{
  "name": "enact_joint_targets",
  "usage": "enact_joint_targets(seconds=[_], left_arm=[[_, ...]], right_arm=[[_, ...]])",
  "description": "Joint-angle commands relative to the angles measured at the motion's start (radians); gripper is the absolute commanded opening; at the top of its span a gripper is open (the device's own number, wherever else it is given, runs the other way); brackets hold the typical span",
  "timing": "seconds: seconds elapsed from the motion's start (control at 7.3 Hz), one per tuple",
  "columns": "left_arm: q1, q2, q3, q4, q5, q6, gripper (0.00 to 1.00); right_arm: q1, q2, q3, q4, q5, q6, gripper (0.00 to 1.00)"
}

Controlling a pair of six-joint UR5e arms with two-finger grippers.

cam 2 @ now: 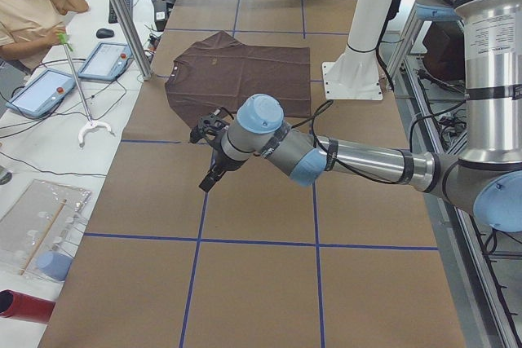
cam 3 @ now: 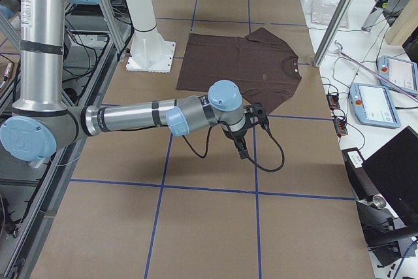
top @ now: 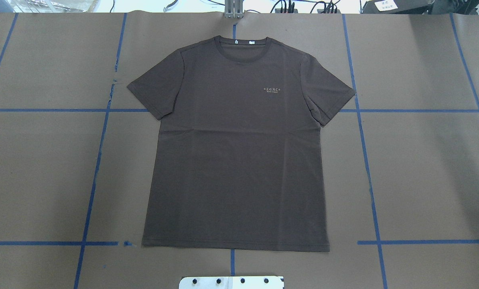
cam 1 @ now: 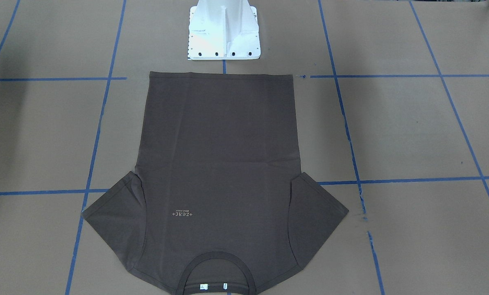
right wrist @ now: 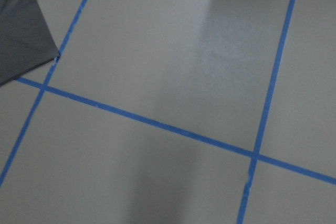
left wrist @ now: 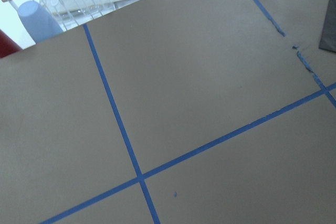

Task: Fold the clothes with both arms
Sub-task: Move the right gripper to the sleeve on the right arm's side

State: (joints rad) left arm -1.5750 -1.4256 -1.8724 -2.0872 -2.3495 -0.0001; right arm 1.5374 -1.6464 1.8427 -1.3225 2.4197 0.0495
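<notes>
The T-shirt (top: 235, 160) lies flat, logo up, in the middle of the bench (top: 424, 168). Its hem is near the pedestal (cam 1: 224, 30), its collar (top: 243, 50) far, and its sleeves are spread. The left claw (cam 2: 210, 175) hangs over bare bench left of the shirt, and the right claw (cam 3: 240, 147) right of it. Whether either is wide or narrow, I cannot tell.

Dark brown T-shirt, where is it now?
Overhead view: the dark brown short-sleeved T-shirt lies flat mid-table, hem toward the white pedestal base, collar away.
</notes>
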Motion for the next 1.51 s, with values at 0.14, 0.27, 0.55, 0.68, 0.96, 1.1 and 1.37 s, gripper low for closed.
enact_joint_targets(seconds=[0.14, 0.27, 0.55, 0.68, 0.96, 1.1, 1.37], left_arm=[[0.001, 0.002, -0.005, -0.019, -0.001, -0.001, 1.0], [0.001, 0.001, -0.005, -0.02, -0.002, -0.001, 1.0], [0.001, 0.001, -0.005, -0.021, -0.002, -0.001, 1.0], [0.001, 0.001, -0.005, -0.021, -0.002, -0.001, 1.0], [0.001, 0.001, -0.002, -0.021, -0.001, -0.001, 1.0], [0.001, 0.001, -0.001, -0.022, -0.002, -0.001, 1.0], [0.001, 0.001, -0.001, -0.022, -0.002, -0.001, 1.0]], right_arm=[[-0.074, 0.19, -0.017, 0.002, -0.016, 0.275, 1.0], [-0.112, 0.265, -0.034, 0.002, -0.017, 0.408, 1.0], [-0.3, 0.323, -0.093, 0.256, -0.196, 0.736, 0.97], [-0.404, 0.33, -0.187, 0.471, -0.311, 0.883, 0.93], [-0.584, 0.405, -0.351, 0.603, -0.556, 0.969, 0.86], [-0.635, 0.437, -0.409, 0.602, -0.632, 0.971, 0.81], [-0.687, 0.453, -0.493, 0.605, -0.694, 0.963, 0.7]])
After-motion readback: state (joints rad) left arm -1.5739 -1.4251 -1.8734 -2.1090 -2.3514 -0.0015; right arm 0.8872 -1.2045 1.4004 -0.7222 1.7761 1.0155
